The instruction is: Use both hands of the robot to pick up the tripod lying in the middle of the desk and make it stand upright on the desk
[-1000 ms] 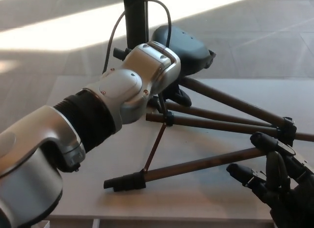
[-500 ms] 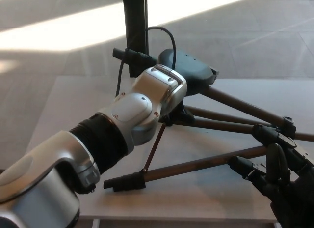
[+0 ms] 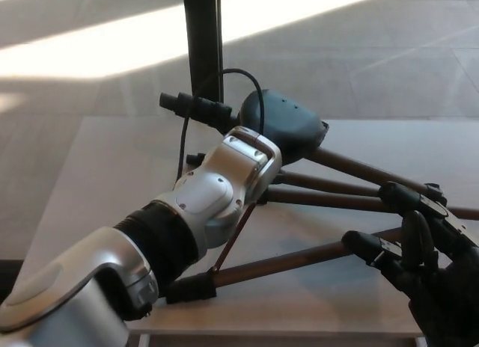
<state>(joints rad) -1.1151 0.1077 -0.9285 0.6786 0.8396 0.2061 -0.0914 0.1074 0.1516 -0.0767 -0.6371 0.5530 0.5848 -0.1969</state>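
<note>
The tripod (image 3: 322, 197) lies on the grey desk (image 3: 105, 175), its brown legs fanning out to the left and its black-tipped near leg (image 3: 277, 261) running toward the front edge. My left hand (image 3: 288, 123) sits over the far end of one leg, shut on it, with the fingers hidden under the hand's dark back. A black handle (image 3: 191, 104) sticks out to the left of that hand. My right hand (image 3: 423, 261) is at the lower right, open with its fingers spread by the hub where the legs meet. One fingertip (image 3: 359, 244) is at the near leg.
A black upright post (image 3: 202, 40) with a looping cable (image 3: 224, 74) stands just behind the left hand. My silver left forearm (image 3: 187, 220) crosses the desk's middle and hides part of it. The desk's front edge runs along the picture's bottom. Tiled floor lies beyond.
My left hand has shifted down and slightly right with one of the tripod's legs. The black handle has dropped lower. The right hand has barely moved.
</note>
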